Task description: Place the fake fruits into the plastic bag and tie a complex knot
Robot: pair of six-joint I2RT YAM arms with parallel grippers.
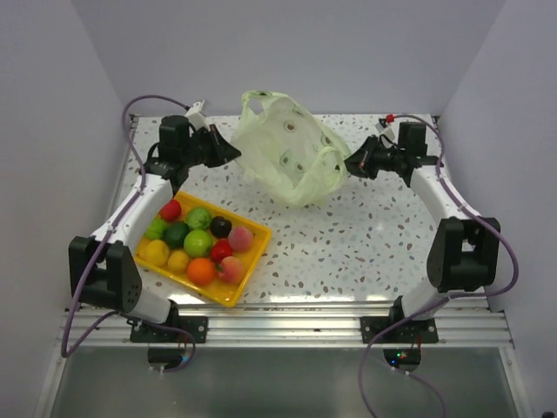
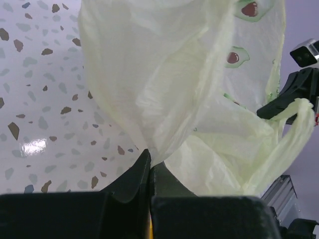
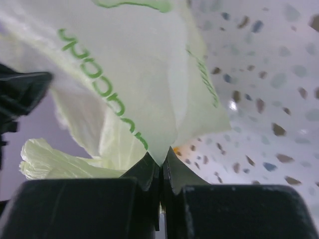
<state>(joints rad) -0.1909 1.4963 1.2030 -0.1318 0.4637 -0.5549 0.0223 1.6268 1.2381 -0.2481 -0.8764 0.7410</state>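
My left claw [image 2: 150, 167] is clamped tight on the left edge of the plastic bag [image 1: 291, 161], with the fake fruits [image 1: 198, 242] lying in a yellow tray [image 1: 233, 296] behind it, toward my base. The bag stands spread between my claws, and my right claw [image 3: 161, 167] is pinched together on its right edge.

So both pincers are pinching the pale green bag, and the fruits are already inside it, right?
Not quite. The left pincer and the right pincer do pinch the plastic bag, but the fake fruits lie in the yellow tray, not in the bag; the top external view shows it.
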